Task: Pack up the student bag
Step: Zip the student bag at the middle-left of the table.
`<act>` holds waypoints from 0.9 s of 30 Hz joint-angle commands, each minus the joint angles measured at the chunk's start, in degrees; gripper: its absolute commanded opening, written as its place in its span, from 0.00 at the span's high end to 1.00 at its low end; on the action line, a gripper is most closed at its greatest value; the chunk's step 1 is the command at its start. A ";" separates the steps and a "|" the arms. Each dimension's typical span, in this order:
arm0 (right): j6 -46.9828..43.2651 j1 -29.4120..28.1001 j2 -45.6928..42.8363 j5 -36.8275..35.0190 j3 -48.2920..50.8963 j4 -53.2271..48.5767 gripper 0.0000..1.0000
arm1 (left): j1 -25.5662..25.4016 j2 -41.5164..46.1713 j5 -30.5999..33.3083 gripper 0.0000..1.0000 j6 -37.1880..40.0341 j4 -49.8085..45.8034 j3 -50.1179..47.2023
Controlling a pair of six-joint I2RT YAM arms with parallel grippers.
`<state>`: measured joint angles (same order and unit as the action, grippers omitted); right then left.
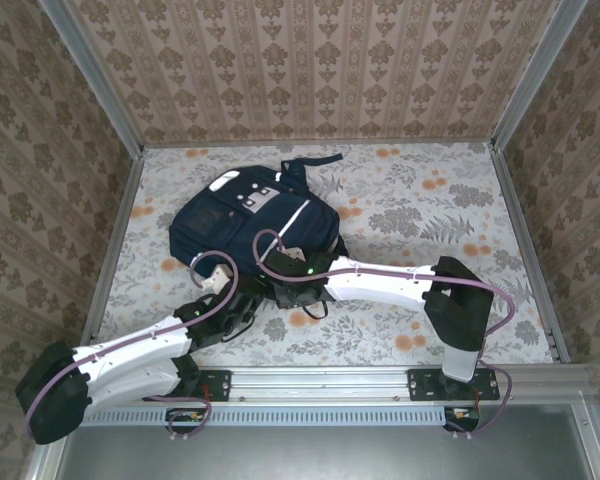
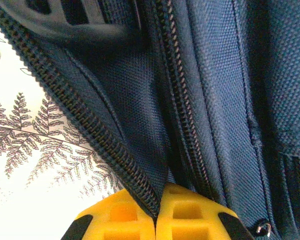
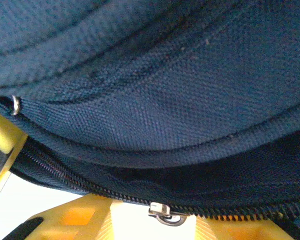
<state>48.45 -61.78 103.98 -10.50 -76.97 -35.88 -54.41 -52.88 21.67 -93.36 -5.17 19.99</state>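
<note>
The student bag (image 1: 242,222), navy with white patches near its top, lies flat on the left half of the table. My left gripper (image 1: 238,303) is at the bag's near edge. In the left wrist view its yellow fingers (image 2: 187,212) are shut on the bag's zipper edge (image 2: 140,185), with the toothed tape pinched between them. My right gripper (image 1: 283,274) reaches in from the right, over the bag's near right corner. Its yellow fingers (image 3: 80,217) stand apart, and a metal zipper slider (image 3: 162,209) hangs in the gap without touching either pad.
The floral tablecloth (image 1: 430,200) has free room to the right of the bag. Patterned walls (image 1: 310,70) and metal rails close in the table on three sides. The bag's dark straps (image 1: 310,165) trail toward the back wall. A second small metal ring (image 3: 15,104) sits on the bag's seam.
</note>
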 commanded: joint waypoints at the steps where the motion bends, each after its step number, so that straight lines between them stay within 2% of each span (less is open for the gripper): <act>1: 0.94 0.69 1.44 -4.66 -1.87 -1.92 0.66 | -0.79 1.69 0.88 1.00 1.54 5.52 2.95; 2: 0.78 0.69 1.38 -5.18 -1.57 -1.89 0.73 | -0.78 1.88 0.90 1.00 1.60 5.52 2.95; 5: 0.32 0.69 0.68 -6.70 -0.40 -2.25 0.81 | -0.79 2.20 1.26 1.00 1.53 5.02 2.96; 7: 0.23 0.69 -0.14 -7.04 0.43 -2.32 0.82 | -0.82 2.60 1.57 1.00 1.45 4.48 2.95; 10: -0.29 0.69 -1.26 -7.12 1.50 -2.07 0.90 | -0.57 3.04 1.93 1.00 1.60 3.90 3.04; 17: 0.03 2.21 -5.73 -7.55 5.99 -2.43 0.91 | 1.46 6.33 1.29 1.00 2.00 -2.38 3.54; 27: -1.07 8.91 -12.59 -6.37 13.94 -0.82 0.92 | 6.93 15.50 0.17 1.00 1.94 -15.96 2.89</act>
<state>47.88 -57.43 92.95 -9.37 -66.41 -28.29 -49.41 -40.69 16.53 -93.32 -12.93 20.47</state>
